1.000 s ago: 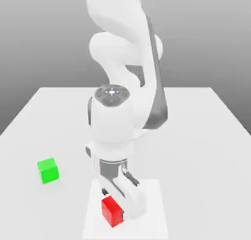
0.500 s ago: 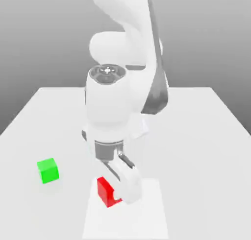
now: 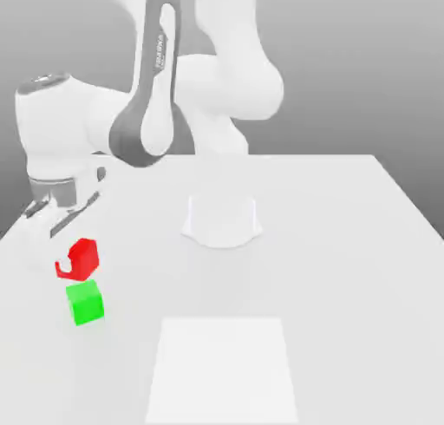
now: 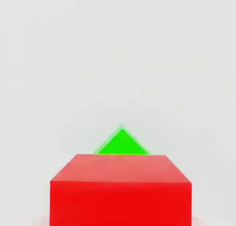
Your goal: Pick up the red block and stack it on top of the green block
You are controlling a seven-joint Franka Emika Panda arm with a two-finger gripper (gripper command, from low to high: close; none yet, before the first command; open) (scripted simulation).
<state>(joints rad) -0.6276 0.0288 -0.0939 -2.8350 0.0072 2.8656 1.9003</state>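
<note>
The red block (image 3: 83, 256) hangs in the air at the exterior view's left, held in my gripper (image 3: 76, 258), which is shut on it. One white finger (image 3: 62, 251) covers part of the block's face. The green block (image 3: 85, 304) rests on the table just below the red one, with a small gap between them. In the hand view the red block (image 4: 120, 189) is close up, and a corner of the green block (image 4: 121, 145) peeks out past its edge.
A pale square mat (image 3: 222, 371) lies on the white table (image 3: 347, 267) near its front edge. The arm's round base (image 3: 222, 220) stands mid-table, and the arm's wrist (image 3: 147, 128) reaches over the left side.
The arm has swung from the front mat to the exterior view's left, carrying the red block off the mat and up over the green block.
</note>
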